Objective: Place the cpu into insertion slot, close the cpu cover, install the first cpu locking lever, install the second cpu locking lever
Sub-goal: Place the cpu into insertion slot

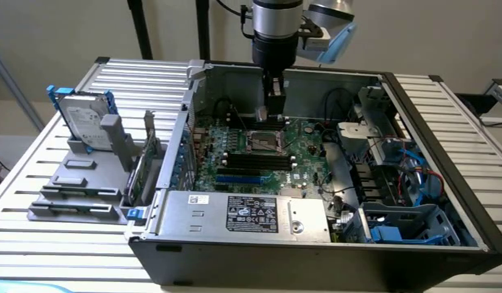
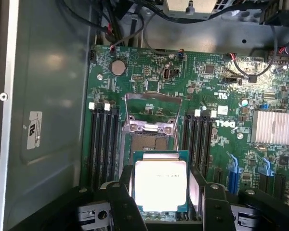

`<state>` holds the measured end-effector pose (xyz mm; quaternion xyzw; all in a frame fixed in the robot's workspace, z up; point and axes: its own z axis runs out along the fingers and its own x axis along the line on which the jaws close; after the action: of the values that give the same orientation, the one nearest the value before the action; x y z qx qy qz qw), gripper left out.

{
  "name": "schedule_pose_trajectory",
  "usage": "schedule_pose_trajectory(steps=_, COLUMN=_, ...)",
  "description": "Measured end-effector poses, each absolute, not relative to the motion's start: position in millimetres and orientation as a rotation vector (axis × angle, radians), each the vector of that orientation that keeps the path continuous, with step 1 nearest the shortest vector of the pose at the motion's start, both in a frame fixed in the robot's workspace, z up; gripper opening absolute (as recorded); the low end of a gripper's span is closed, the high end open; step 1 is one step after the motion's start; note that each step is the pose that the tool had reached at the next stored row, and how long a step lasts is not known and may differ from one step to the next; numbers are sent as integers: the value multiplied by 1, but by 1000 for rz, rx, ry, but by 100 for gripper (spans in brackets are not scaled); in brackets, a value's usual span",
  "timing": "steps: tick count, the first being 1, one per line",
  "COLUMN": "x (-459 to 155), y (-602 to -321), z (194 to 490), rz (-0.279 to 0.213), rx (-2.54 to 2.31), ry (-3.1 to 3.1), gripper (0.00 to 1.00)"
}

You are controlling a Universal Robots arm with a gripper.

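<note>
The end effector (image 2: 161,193) is clamping one cpu (image 2: 160,185) by two opposite edges. It is holding the cpu flat, silvery top facing up, edges parallel to the one insertion slot (image 2: 149,142), above and clear of it. One cpu cover (image 2: 149,127) is standing open. Four memory slots (image 2: 104,144) are flanking each side.

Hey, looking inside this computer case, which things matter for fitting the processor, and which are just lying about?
Part of the job:
chip, gripped in the claw
socket, uncovered
cover frame, standing open

Just lying about:
memory slots
power supply box
hard drive, outside the case
</note>
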<state>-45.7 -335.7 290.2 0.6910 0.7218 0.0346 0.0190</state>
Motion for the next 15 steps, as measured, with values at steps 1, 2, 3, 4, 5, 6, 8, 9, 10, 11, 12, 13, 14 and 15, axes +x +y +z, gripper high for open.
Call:
schedule_pose_trajectory(steps=1, x=-45, y=-335, z=289, rz=105, rx=2150, ry=2238, gripper=55)
schedule_pose_trajectory(steps=2, x=-44, y=-335, z=288, rz=102, rx=2154, ry=2236, gripper=55)
schedule_pose_trajectory(steps=3, x=-43, y=-335, z=287, rz=99, rx=2157, ry=2237, gripper=55)
schedule_pose_trajectory(steps=4, x=-42, y=-335, z=286, rz=95, rx=2159, ry=2239, gripper=55)
schedule_pose_trajectory(steps=5, x=-40, y=-335, z=286, rz=91, rx=2162, ry=2240, gripper=55)
schedule_pose_trajectory(steps=6, x=-39, y=-335, z=285, rz=88, rx=2164, ry=2242, gripper=55)
schedule_pose_trajectory(steps=8, x=-36, y=-335, z=283, rz=79, rx=2169, ry=2245, gripper=55)
schedule_pose_trajectory(steps=9, x=-34, y=-335, z=282, rz=75, rx=2172, ry=2247, gripper=55)
schedule_pose_trajectory(steps=10, x=-34, y=-335, z=282, rz=69, rx=2175, ry=2249, gripper=55)
schedule_pose_trajectory(steps=11, x=-33, y=-335, z=281, rz=63, rx=2179, ry=2251, gripper=55)
schedule_pose_trajectory(steps=12, x=-33, y=-335, z=280, rz=57, rx=2184, ry=2251, gripper=55)
schedule_pose_trajectory(steps=13, x=-33, y=-334, z=279, rz=52, rx=2191, ry=2250, gripper=55)
schedule_pose_trajectory(steps=14, x=-33, y=-334, z=278, rz=48, rx=2198, ry=2247, gripper=55)
schedule_pose_trajectory(steps=15, x=-32, y=-334, z=277, rz=45, rx=2205, ry=2242, gripper=55)
